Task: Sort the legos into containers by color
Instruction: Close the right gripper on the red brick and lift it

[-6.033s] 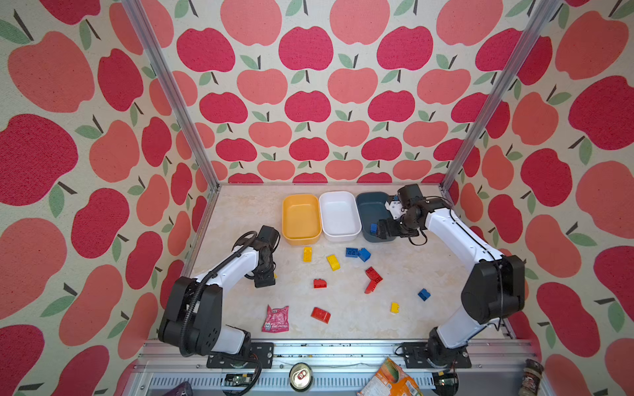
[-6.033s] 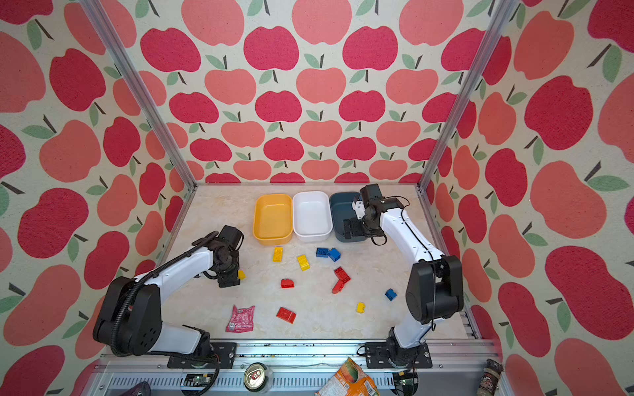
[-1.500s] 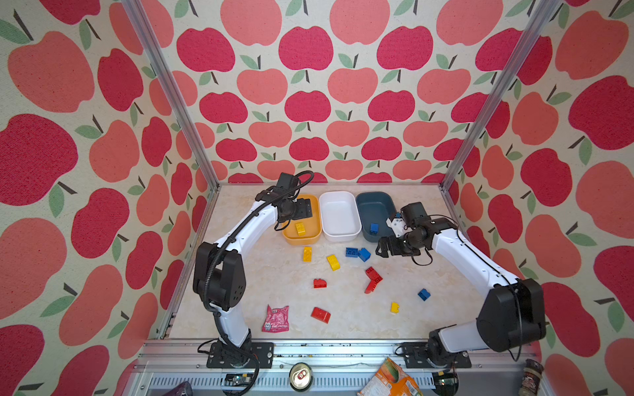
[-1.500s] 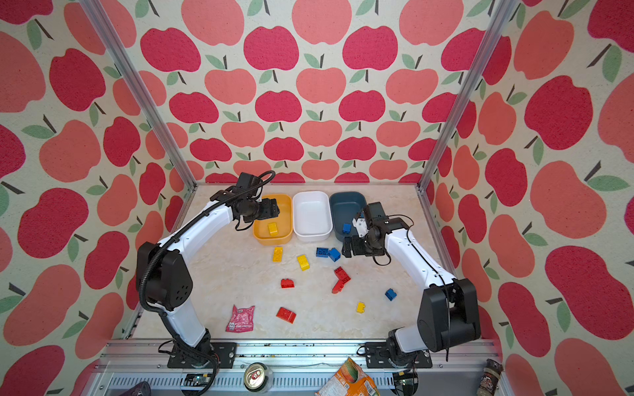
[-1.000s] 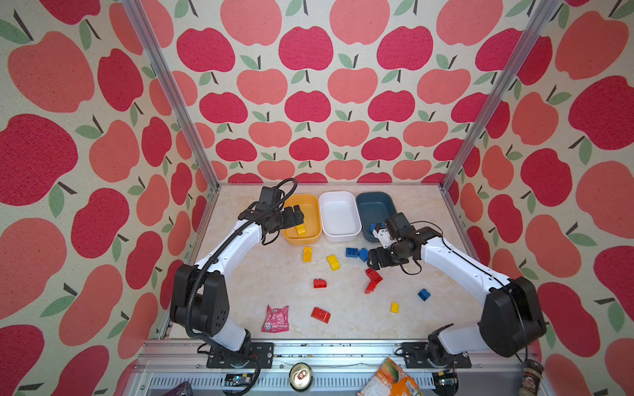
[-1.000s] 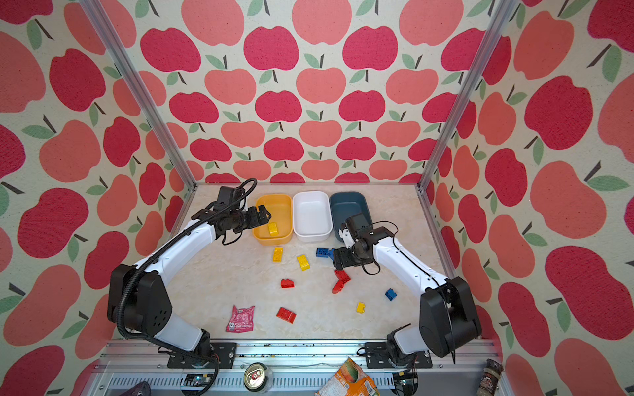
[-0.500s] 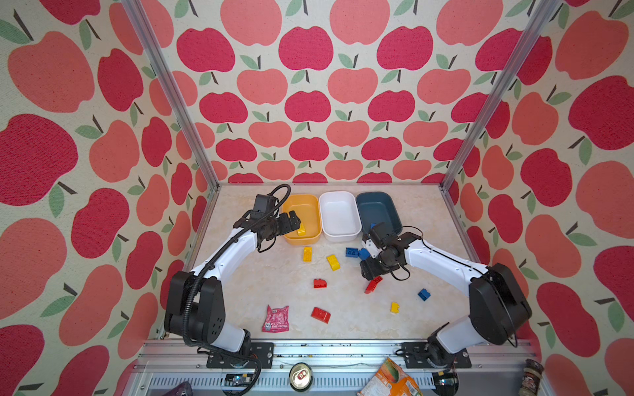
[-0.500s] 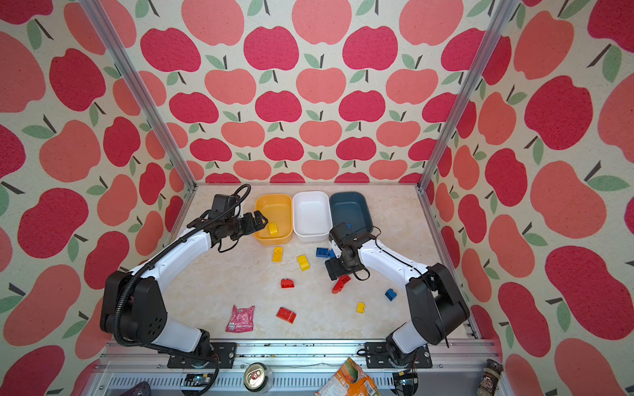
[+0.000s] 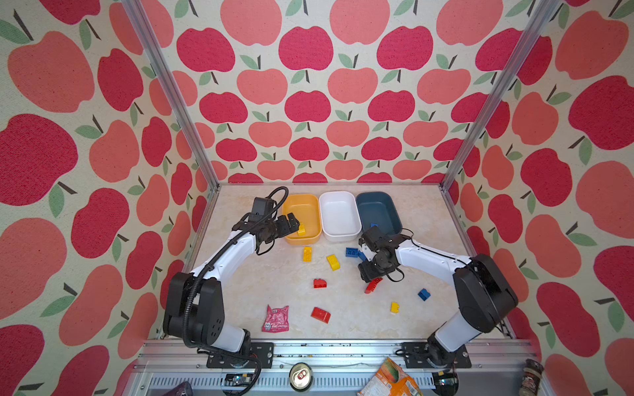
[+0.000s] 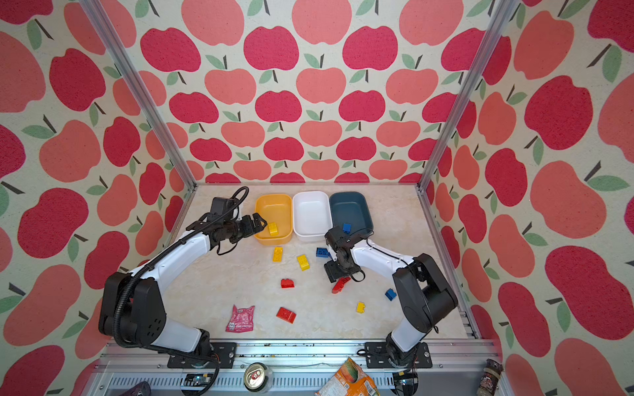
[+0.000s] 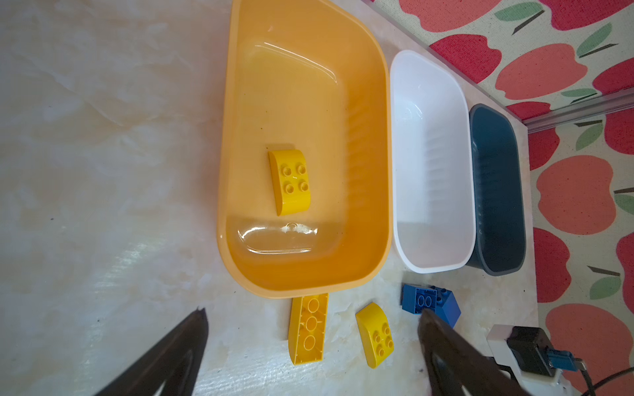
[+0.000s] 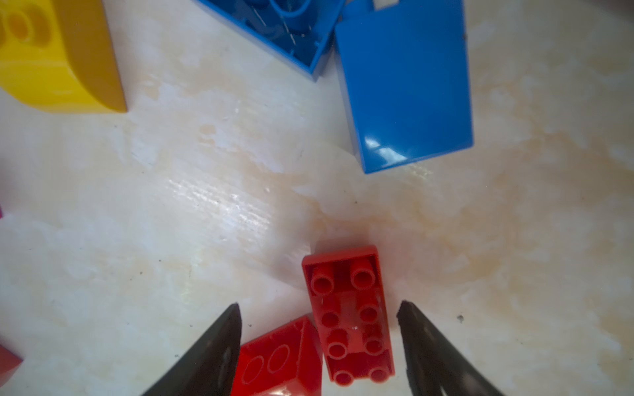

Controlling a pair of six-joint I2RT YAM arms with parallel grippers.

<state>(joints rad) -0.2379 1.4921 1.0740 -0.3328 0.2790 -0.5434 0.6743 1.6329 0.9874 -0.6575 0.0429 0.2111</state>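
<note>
Straddling a red lego [image 12: 348, 315] on the table [image 9: 274, 274], the right gripper [image 12: 318, 307] has its fingers parted, not yet clamped; the left gripper [image 9: 291, 223] hangs wide apart and empty over the left rim of the yellow tub [image 9: 303, 209], toward its near end.
From above, the right gripper's own body hides its fingertips and most of that brick, leaving only a red end showing on its near side. Only the right wrist view shows the studs, the fingers standing clear of the brick's sides, and a second red lego [image 12: 278, 360] touching the first, cut off by the frame edge. One yellow lego [image 11: 290, 181] lies in the yellow tub. A blue lego [image 10: 347, 227] lies at the near end of the dark blue-grey tub [image 10: 350, 205]; the left wrist view shows that tub's rim and part of its inside. The white tub [image 9: 339, 216] stands between them.
</note>
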